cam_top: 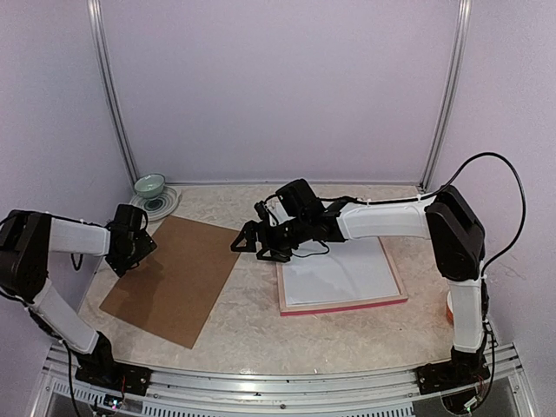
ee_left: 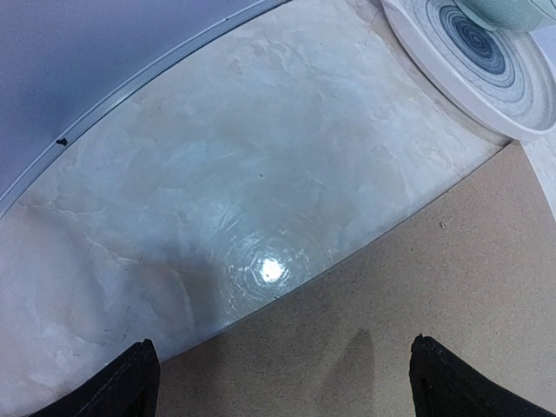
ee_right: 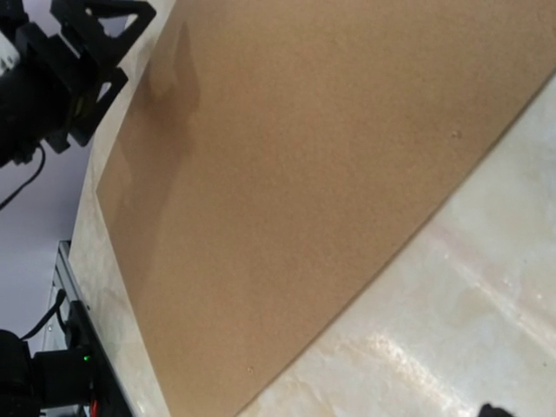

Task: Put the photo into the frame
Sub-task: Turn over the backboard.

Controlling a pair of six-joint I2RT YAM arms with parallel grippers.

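Between the backing board [cam_top: 174, 278] and the frame [cam_top: 343, 304], the right gripper [cam_top: 246, 241] is hovering empty, fingers spread, the left gripper [cam_top: 132, 248] likewise above the board's edge.

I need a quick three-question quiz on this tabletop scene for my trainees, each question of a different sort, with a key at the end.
1. True or false: the brown board lies inside the pink frame.
2. Pick one. The right gripper is: A shut on the board; B open and holding nothing; C out of sight in every view.
3. Short answer: what stands on the striped plate in the far left corner?

Key: 1 false, the board lies flat to the frame's left, apart from it. 2 B. 3 a pale green bowl.
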